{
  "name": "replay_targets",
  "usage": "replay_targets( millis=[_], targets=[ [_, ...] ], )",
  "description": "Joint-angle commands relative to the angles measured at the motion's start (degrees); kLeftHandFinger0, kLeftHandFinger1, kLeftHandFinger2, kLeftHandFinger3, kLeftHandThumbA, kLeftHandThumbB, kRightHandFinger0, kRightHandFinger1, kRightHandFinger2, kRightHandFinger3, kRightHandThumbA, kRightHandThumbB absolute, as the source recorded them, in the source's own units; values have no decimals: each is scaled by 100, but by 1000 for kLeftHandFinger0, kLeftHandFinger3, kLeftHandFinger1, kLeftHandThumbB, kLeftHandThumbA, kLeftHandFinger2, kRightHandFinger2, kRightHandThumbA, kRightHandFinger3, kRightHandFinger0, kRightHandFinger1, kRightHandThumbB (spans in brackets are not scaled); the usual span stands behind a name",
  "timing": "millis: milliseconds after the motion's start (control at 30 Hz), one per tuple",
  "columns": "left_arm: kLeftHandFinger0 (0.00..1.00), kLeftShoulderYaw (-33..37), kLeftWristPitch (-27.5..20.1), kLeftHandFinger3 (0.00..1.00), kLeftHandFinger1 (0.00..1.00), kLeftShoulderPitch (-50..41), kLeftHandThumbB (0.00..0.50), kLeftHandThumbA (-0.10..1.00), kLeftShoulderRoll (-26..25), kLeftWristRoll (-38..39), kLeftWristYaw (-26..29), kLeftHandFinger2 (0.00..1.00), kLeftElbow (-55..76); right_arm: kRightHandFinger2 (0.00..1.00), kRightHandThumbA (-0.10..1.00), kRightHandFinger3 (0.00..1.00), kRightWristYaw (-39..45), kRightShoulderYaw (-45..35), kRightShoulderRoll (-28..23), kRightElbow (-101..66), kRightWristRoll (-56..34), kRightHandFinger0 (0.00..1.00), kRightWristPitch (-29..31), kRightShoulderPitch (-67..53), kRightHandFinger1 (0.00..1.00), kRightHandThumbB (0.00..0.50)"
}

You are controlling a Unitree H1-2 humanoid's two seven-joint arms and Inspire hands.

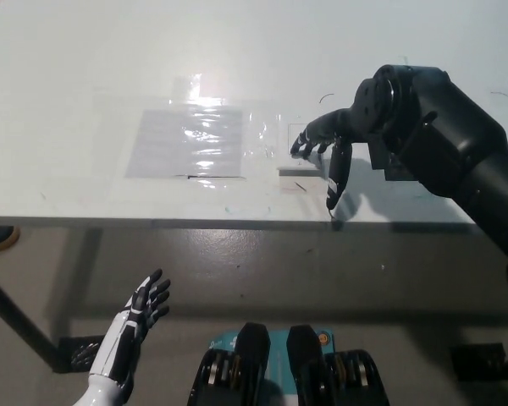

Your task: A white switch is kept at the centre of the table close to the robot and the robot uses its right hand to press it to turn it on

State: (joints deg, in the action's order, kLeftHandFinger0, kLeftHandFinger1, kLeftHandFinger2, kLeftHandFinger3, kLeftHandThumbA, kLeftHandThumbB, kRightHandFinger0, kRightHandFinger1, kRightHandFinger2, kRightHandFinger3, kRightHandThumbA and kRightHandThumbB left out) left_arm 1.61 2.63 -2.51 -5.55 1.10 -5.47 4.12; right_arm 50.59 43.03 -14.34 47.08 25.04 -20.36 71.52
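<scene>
Right hand (pixel 326 144) over the near middle of the table (pixel 85 76), fingers loosely spread and curled down, holding nothing. Fingertips (pixel 298 150) sit on or just above the white switch (pixel 295 152); contact cannot be told. Shiny taped sheet (pixel 190 139) just left of the switch. Left hand (pixel 144 309) rests below the table edge, near left, fingers spread.

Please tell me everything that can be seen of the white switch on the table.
The white switch is a small, flat, roughly square plate, probably plastic, lying on the white table near its front edge, just right of a shiny taped sheet. It is hard to tell from the tabletop; only faint outlines and a dark shadow along its near edge show. The black right robot hand covers its right part with fingers pointing down onto it. Actual contact and on/off state cannot be told.
</scene>
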Motion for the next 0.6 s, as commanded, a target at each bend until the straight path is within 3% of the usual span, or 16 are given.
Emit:
replay_targets(
  millis=[0,167,400,567],
  targets=[
    [1000,-30,-108,1000,1000,85,14,1000,-52,20,-31,1000,135,1000,1000,1000,134,-65,1,-11,149,1000,170,322,1000,351],
    [1000,-44,-81,1000,1000,105,0,1000,-36,54,-29,1000,132,1000,1000,1000,211,-154,-2,-24,154,1000,88,429,1000,363],
    [1000,-47,-82,1000,1000,107,51,1000,-39,17,-13,1000,114,1000,1000,1000,311,-250,-56,-90,149,1000,79,637,1000,340],
    [1000,-39,0,1000,1000,95,72,1000,-49,25,-36,1000,169,1000,1000,1000,321,-289,-106,-240,242,1000,-55,682,1000,354]
  ],
)
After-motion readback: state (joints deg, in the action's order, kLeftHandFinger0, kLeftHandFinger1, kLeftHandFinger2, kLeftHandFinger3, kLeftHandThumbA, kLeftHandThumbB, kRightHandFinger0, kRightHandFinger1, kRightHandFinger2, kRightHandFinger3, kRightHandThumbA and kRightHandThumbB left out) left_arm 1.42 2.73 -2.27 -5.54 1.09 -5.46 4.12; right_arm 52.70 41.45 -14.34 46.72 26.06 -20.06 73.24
